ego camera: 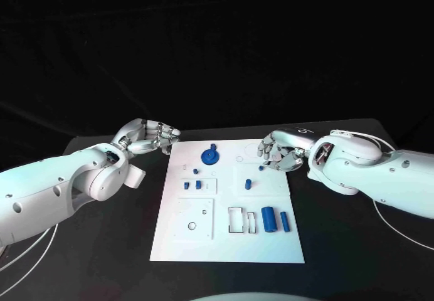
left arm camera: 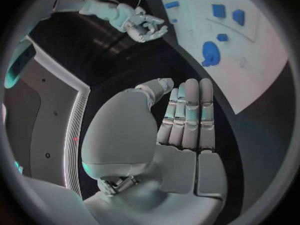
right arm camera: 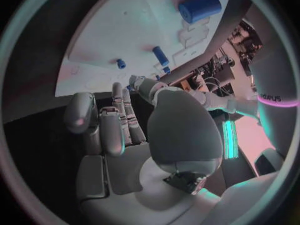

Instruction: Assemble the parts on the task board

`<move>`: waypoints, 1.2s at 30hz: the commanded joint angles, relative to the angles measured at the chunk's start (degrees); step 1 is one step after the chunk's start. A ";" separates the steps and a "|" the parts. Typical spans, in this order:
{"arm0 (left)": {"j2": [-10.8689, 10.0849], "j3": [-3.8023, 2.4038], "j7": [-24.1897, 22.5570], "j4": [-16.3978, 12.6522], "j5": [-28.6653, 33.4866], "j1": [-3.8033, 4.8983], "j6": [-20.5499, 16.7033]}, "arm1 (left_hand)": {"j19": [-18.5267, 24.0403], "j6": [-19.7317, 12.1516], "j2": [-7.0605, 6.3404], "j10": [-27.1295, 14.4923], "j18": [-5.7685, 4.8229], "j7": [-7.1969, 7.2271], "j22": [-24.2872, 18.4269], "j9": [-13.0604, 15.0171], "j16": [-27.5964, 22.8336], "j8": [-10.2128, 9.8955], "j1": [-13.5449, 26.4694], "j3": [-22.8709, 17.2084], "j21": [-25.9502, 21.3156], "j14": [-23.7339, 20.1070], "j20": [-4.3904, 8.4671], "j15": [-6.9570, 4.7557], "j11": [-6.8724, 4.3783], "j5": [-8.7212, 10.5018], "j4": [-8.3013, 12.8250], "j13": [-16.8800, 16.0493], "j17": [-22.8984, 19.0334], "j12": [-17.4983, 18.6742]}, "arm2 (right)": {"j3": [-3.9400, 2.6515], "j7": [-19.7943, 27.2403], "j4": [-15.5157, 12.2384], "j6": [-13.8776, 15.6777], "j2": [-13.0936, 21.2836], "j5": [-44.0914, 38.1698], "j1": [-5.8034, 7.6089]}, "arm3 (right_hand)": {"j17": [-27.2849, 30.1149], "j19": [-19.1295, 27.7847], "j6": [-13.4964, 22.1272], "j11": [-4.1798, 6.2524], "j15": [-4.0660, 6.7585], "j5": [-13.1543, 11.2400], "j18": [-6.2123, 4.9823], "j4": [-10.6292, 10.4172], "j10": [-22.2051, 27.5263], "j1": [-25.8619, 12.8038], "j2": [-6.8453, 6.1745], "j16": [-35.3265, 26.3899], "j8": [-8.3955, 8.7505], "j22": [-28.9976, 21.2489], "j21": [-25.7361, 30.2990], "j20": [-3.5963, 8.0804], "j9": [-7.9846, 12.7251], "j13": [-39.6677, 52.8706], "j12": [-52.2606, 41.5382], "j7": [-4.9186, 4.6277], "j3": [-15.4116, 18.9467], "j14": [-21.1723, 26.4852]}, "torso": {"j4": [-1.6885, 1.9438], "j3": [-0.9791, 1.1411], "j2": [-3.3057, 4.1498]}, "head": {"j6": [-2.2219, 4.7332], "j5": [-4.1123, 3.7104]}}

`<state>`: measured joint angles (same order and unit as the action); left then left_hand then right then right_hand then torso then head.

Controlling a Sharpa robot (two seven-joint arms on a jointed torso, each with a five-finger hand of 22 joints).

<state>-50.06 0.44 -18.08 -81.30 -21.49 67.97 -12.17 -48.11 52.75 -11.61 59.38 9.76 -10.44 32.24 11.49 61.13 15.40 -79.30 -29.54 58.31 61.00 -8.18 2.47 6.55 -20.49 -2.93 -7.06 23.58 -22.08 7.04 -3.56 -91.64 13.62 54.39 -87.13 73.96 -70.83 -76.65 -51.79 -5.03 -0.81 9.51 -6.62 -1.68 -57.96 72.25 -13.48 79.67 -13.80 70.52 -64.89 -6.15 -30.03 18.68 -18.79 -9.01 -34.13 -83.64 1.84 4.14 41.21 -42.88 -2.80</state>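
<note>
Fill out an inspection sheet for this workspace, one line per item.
Surface: black table, white task board at its middle.
Job's things: blue disc at the board's far end; small blue pieces mid-board; two blue cylinders near the right edge.
Clutter: nothing seen.
Hands: left hand off the board's far left corner, holding nothing; right hand over the far right corner, fingers curled, contents unclear.
Cables: thin white cable on the table under the right arm.
Surroundings: black backdrop.
</note>
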 commanded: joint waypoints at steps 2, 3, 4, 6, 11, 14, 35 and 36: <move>-0.64 -0.05 -7.07 -1.62 14.65 -0.07 2.57 | 0.37 -0.30 0.07 -0.31 0.76 0.00 -0.16 -0.09 -0.25 -0.17 0.57 0.36 -0.35 -0.54 0.04 -0.02 0.03 -0.12 0.02 -0.08 -0.06 -0.09 | 0.14 -4.34 -0.68 -2.69 -0.19 -10.71 -0.24 | 0.53 0.01 0.16 -0.61 -0.25 -0.51 0.57 -0.14 0.37 -0.12 -0.83 0.06 0.67 -0.33 0.54 -0.04 0.44 -1.02 1.11 -0.34 0.72 -2.11 | 0.03 -0.03 -0.01 | -0.12 -0.22; -0.77 -0.06 -7.30 -1.90 15.05 -0.08 2.66 | 0.37 -0.31 0.07 -0.32 0.77 0.00 -0.18 -0.09 -0.26 -0.18 0.57 0.38 -0.38 -0.55 0.04 -0.02 0.03 -0.12 0.02 -0.08 -0.07 -0.09 | 0.18 -4.50 -0.76 -2.51 -0.26 -11.14 -0.30 | 1.25 0.56 0.45 -0.75 -0.39 -0.57 0.38 -0.22 0.57 -0.18 -1.05 -0.37 0.93 -0.99 1.50 -0.15 0.62 -1.39 1.47 -0.54 0.94 -1.85 | 0.03 -0.05 0.00 | -0.15 -0.24; -0.91 -0.06 -7.54 -2.20 15.45 -0.09 2.74 | 0.38 -0.35 0.05 -0.36 0.77 0.00 -0.25 -0.10 -0.30 -0.19 0.59 0.44 -0.49 -0.61 0.03 -0.01 0.04 -0.13 0.04 -0.09 -0.08 -0.09 | 0.21 -4.65 -0.84 -2.34 -0.35 -11.55 -0.38 | 3.09 2.08 0.95 -1.11 -0.65 -0.61 -0.12 -0.27 1.29 -0.11 -1.29 -1.51 1.28 -2.82 4.11 -0.43 0.87 -1.94 2.10 -0.88 1.35 -1.03 | 0.03 -0.07 0.02 | -0.22 -0.29; -1.11 -0.06 -7.85 -2.63 15.95 -0.10 2.84 | 0.37 -0.46 0.03 -0.45 0.77 -0.04 -0.39 -0.14 -0.38 -0.24 0.61 0.54 -0.71 -0.73 0.00 0.02 0.07 -0.16 0.06 -0.10 -0.10 -0.08 | 0.26 -4.84 -0.96 -2.23 -0.52 -12.06 -0.50 | 2.93 2.15 0.94 -1.25 -0.75 -0.67 -0.09 -0.24 1.94 0.10 -1.31 -1.48 1.28 -2.73 4.12 -0.64 0.95 -2.28 2.50 -0.96 1.60 -0.88 | 0.00 -0.07 0.03 | -0.27 -0.30; -1.41 -0.06 -8.33 -3.20 16.58 -0.11 2.82 | 0.32 -0.70 0.07 -0.58 0.78 -0.16 -0.58 -0.21 -0.48 -0.37 0.51 0.61 -0.98 -0.88 -0.02 0.05 0.14 -0.20 0.18 -0.12 -0.13 -0.08 | 0.40 -5.05 -1.16 -2.58 -1.12 -12.64 -0.94 | 1.71 1.30 0.63 -1.19 -0.75 -0.64 0.20 -0.25 1.51 0.40 -0.97 -0.72 1.13 -1.56 2.63 -0.71 0.98 -2.43 2.34 -0.90 1.61 -1.27 | 0.01 -0.04 -0.05 | -0.51 -0.25; -1.51 -0.06 -8.43 -3.36 16.73 -0.12 2.75 | 0.29 -0.79 0.07 -0.63 0.79 -0.19 -0.64 -0.23 -0.51 -0.41 0.47 0.63 -1.06 -0.91 -0.03 0.07 0.16 -0.21 0.22 -0.12 -0.14 -0.07 | 0.46 -5.16 -1.00 -2.92 -1.60 -12.79 -1.24 | 1.31 1.00 0.52 -1.16 -0.74 -0.60 0.29 -0.22 1.30 0.57 -0.85 -0.46 1.08 -1.16 2.13 -0.71 1.01 -2.52 2.27 -0.88 1.58 -1.41 | 0.05 0.04 -0.05 | -0.61 -0.23; -1.81 -0.06 -7.49 -3.57 16.89 -0.11 2.48 | 0.14 -1.01 0.26 -0.88 0.78 -0.43 -0.93 -0.33 -0.80 -0.52 -0.07 0.61 -1.45 -1.27 -0.05 0.17 0.33 -0.30 0.72 -0.17 -0.25 -0.10 | 0.66 -6.44 1.89 -2.58 -3.97 -14.07 -3.06 | -0.96 -2.01 -2.71 0.02 0.30 -1.30 1.26 0.45 -3.10 2.85 1.62 1.15 -0.27 2.91 -2.81 -0.13 1.29 -3.59 1.00 0.02 -1.38 -2.42 | 0.03 0.12 -0.12 | -1.10 0.12; -1.82 -0.06 -7.42 -3.55 16.89 -0.11 2.47 | 0.14 -1.01 0.26 -0.88 0.78 -0.43 -0.93 -0.33 -0.80 -0.52 -0.07 0.61 -1.45 -1.27 -0.05 0.17 0.33 -0.30 0.72 -0.17 -0.25 -0.10 | 0.67 -6.50 1.95 -2.70 -4.03 -14.15 -3.16 | -1.06 -2.15 -2.99 0.14 0.40 -1.30 1.31 0.58 -3.43 3.01 1.76 1.20 -0.41 3.12 -3.06 -0.06 1.26 -3.58 0.90 0.13 -1.55 -2.45 | 0.03 0.12 -0.12 | -1.10 0.12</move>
<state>-51.88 0.43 -25.20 -84.75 -5.08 67.84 -10.47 -48.12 51.92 -11.61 58.97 9.76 -10.83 31.37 11.24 60.51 15.16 -79.30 -29.00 57.04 59.98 -8.19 2.68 6.96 -20.49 -2.52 -7.17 23.39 -22.08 7.46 -9.25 -89.83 11.92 50.44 -100.04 71.22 -71.80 -78.40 -54.52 -4.90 -0.77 8.54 -5.71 -0.95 -61.13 74.97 -11.78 80.66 -13.95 73.56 -67.84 -6.05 -28.78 15.09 -17.54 -8.79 -35.38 -84.01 1.86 4.28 41.09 -43.91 -2.64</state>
